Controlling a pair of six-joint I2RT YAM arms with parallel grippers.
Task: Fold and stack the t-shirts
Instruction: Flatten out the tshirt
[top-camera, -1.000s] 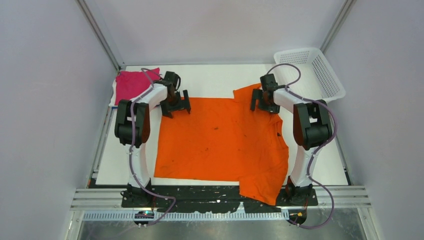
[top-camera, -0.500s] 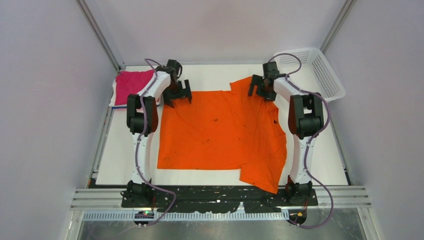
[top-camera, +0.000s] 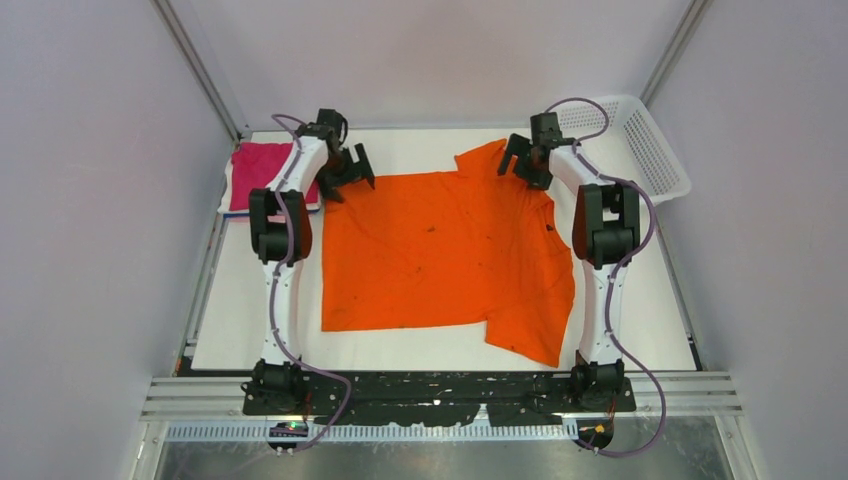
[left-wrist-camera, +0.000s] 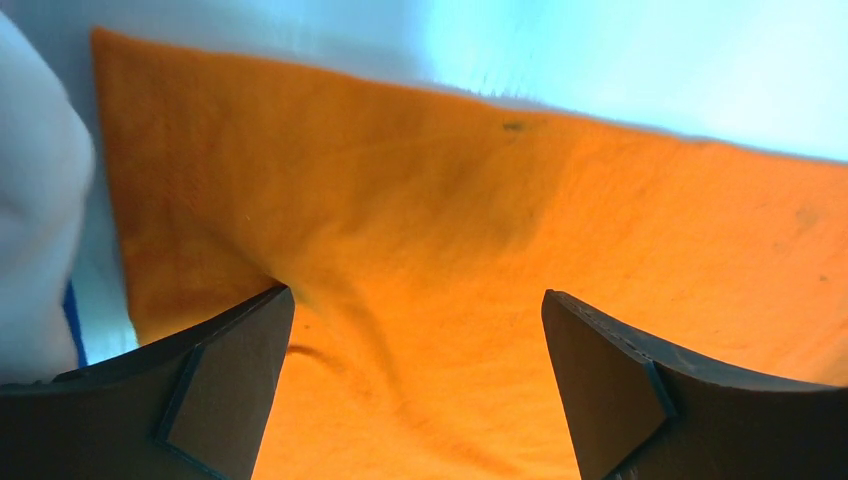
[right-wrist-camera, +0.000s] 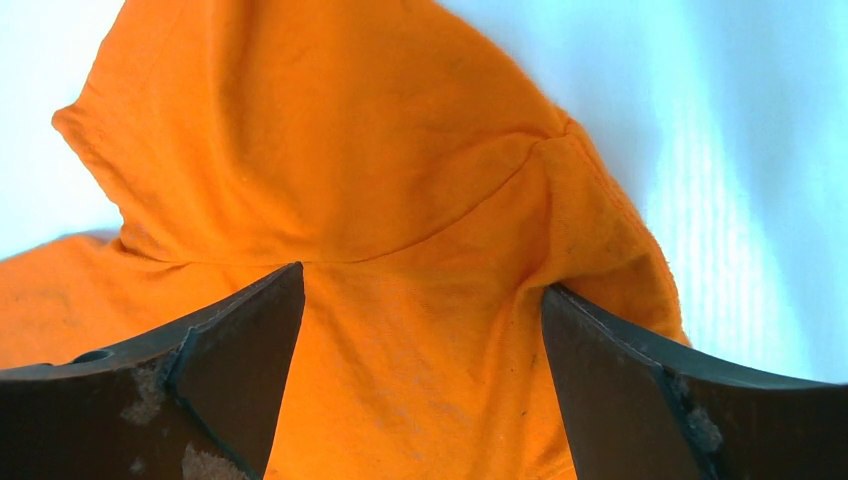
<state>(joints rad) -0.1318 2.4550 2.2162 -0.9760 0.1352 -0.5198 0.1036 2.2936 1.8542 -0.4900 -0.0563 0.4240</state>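
A bright orange t-shirt (top-camera: 445, 255) lies spread flat over the middle of the white table (top-camera: 255, 330). One sleeve is bunched at its far right corner (right-wrist-camera: 300, 130). My left gripper (top-camera: 345, 175) (left-wrist-camera: 416, 293) is open, with its fingertips down on the shirt's far left corner. Over the far right sleeve my right gripper (top-camera: 522, 165) (right-wrist-camera: 423, 278) also stands open, and orange cloth lies between its fingers. A folded magenta-pink t-shirt (top-camera: 258, 170) rests at the far left on a white and blue layer.
A white lattice basket (top-camera: 640, 145) stands at the far right corner. Grey walls close in both sides and the back. The black base rail (top-camera: 440, 395) runs along the near edge.
Both arms have stretched toward the far edge. The orange shirt has slid that way with them, and its near hem has come off the base rail.
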